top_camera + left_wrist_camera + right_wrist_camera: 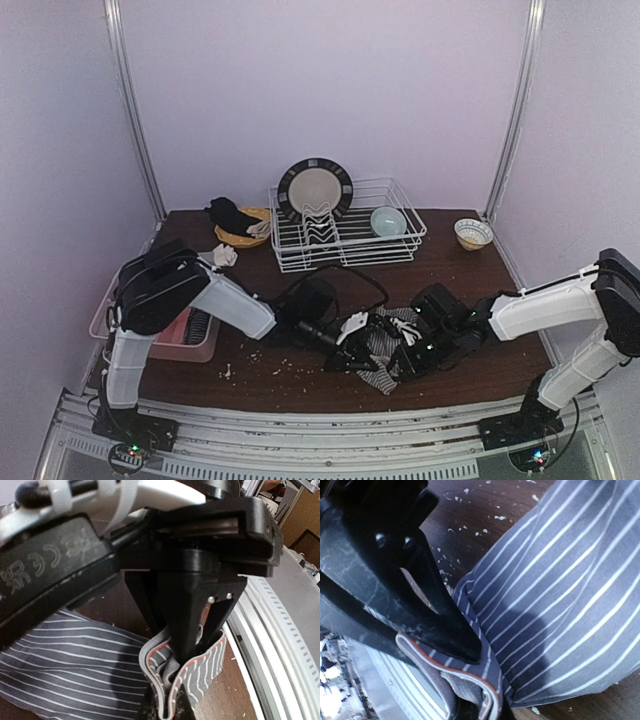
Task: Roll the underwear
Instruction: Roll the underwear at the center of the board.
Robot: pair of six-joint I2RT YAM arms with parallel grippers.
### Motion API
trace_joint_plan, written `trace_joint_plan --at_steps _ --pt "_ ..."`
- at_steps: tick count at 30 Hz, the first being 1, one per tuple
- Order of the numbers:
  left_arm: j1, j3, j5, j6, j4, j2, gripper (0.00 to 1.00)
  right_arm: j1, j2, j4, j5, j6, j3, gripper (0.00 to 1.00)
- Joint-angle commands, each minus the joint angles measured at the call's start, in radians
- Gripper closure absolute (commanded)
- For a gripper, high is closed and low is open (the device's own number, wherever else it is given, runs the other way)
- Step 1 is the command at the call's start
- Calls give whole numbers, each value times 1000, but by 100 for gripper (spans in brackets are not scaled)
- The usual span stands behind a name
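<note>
Dark bench carries striped underwear. Left tool clamps its folded waistband; right tool clamps the waistband as well.

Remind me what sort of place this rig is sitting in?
Probably a staged household test booth: a wooden table with a wire dish rack holding a plate, boxed in by plain lilac walls.

Your wooden table carries striped underwear at the fingers, a dish rack beyond them, crumbs to their left.
</note>
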Motion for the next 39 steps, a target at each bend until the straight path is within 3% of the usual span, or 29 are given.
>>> trace_joint_plan --at_steps 1,4,7,13,22,25,30,39 --pt "-1 27 7 -38 -13 15 100 22 -75 -55 74 -3 16 73" --pt "-1 4 -12 -115 16 8 100 39 -183 -128 177 12 16 54" --pt "1 -18 -41 -188 44 2 100 64 -305 -192 302 35 -1 48" --pt "2 -13 -71 -316 31 6 100 147 -439 -220 493 34 -29 48" --pt "17 145 -71 -475 -211 44 100 271 -328 -175 655 -3 20 48" --pt "31 230 -79 -538 -364 82 100 279 -303 -158 677 -15 28 52" --pt "62 198 -72 -668 -305 89 100 275 -264 -136 749 -26 33 57" --pt "82 88 -97 -842 -134 58 100 192 -230 60 656 36 -10 47"
